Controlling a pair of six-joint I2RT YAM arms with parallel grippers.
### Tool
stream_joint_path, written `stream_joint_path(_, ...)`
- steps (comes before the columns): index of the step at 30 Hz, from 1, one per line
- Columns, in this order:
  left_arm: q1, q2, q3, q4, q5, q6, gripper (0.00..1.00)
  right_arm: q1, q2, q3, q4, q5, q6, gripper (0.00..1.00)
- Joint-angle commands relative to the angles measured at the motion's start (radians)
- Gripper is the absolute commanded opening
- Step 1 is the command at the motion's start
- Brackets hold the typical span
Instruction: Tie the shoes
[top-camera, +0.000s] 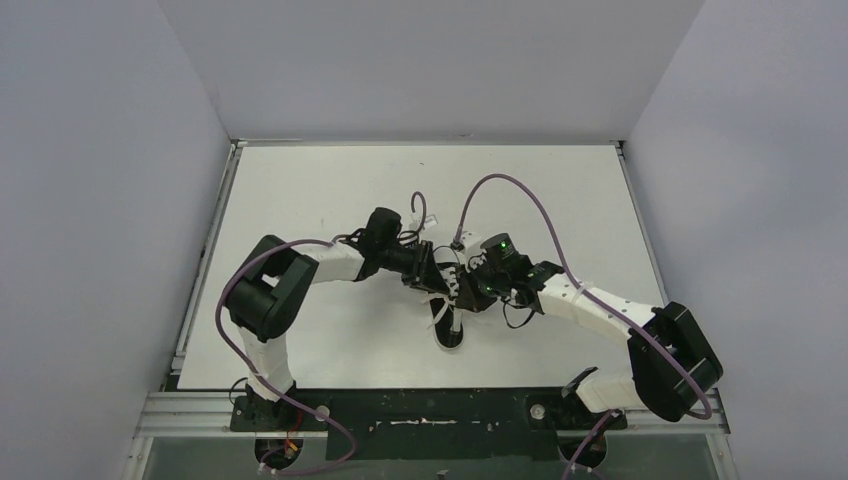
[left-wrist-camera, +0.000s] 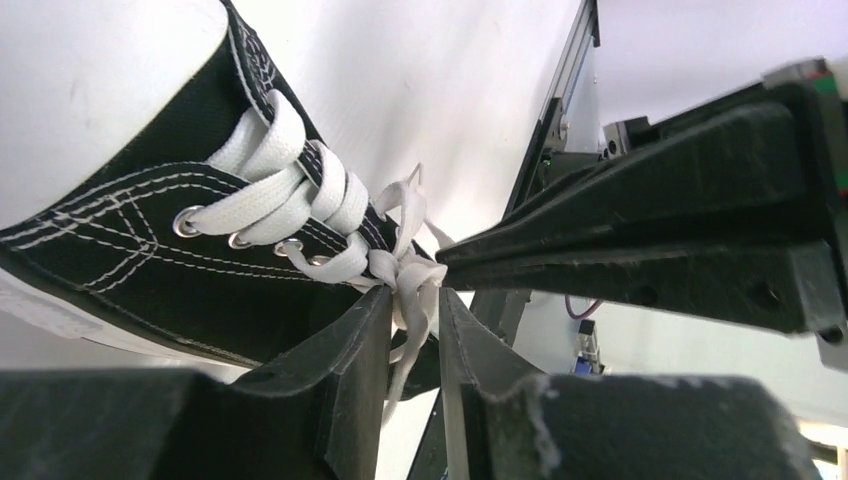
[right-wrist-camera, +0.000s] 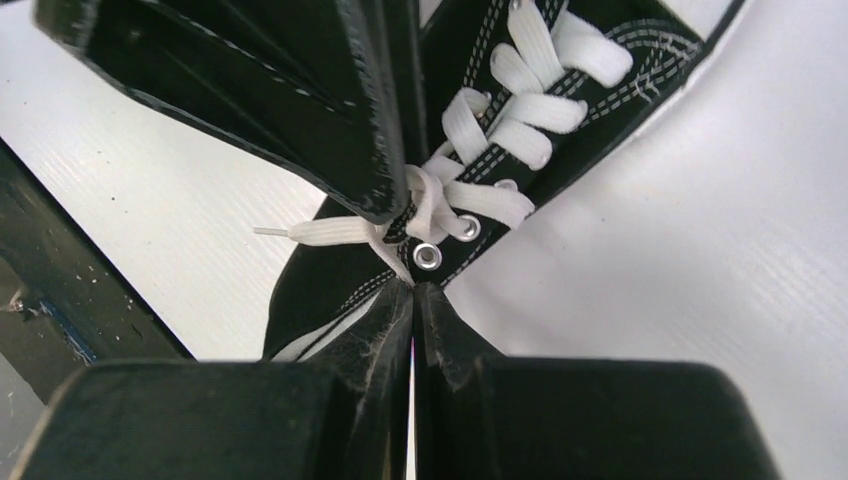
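Note:
The black canvas shoe (top-camera: 449, 330) with white laces lies mid-table between both arms. In the left wrist view the shoe (left-wrist-camera: 150, 270) fills the upper left, and my left gripper (left-wrist-camera: 415, 300) is part open around a bunch of white lace (left-wrist-camera: 410, 275) at the top eyelets. The right gripper (left-wrist-camera: 600, 240) reaches in from the right there. In the right wrist view my right gripper (right-wrist-camera: 413, 285) is shut, pinching a lace strand (right-wrist-camera: 395, 258) at its tips beside the top eyelet of the shoe (right-wrist-camera: 330, 280). From above, the left gripper (top-camera: 432, 272) and right gripper (top-camera: 462, 285) meet over the shoe.
The white table (top-camera: 330, 190) is boxed in by grey walls, with a metal rail at its left edge (top-camera: 205, 260) and front edge (top-camera: 430, 420). Purple cables (top-camera: 520, 185) arch over both arms. One loose lace end (right-wrist-camera: 300, 232) lies on the table.

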Motion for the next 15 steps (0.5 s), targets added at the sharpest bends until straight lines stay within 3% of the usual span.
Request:
stream_joint_path(1, 0.001, -0.065, -0.033, 0.182, 0.048, -0.063, 0.19, -0.011, -0.042, -0.028, 0.102, 0.019, 0.072, 0.0)
stream_joint_path(7, -0.004, -0.081, -0.052, 0.205, 0.029, -0.065, 0.19, -0.014, -0.056, -0.054, 0.179, 0.011, 0.137, 0.0)
stream_joint_path(12, -0.013, -0.104, -0.051, 0.11, -0.003, 0.025, 0.32, -0.016, -0.057, -0.054, 0.2, 0.021, 0.166, 0.0)
stream_joint_path(15, -0.021, -0.11, -0.027, -0.014, -0.022, 0.12, 0.34, -0.019, -0.054, -0.056, 0.21, 0.029, 0.175, 0.0)
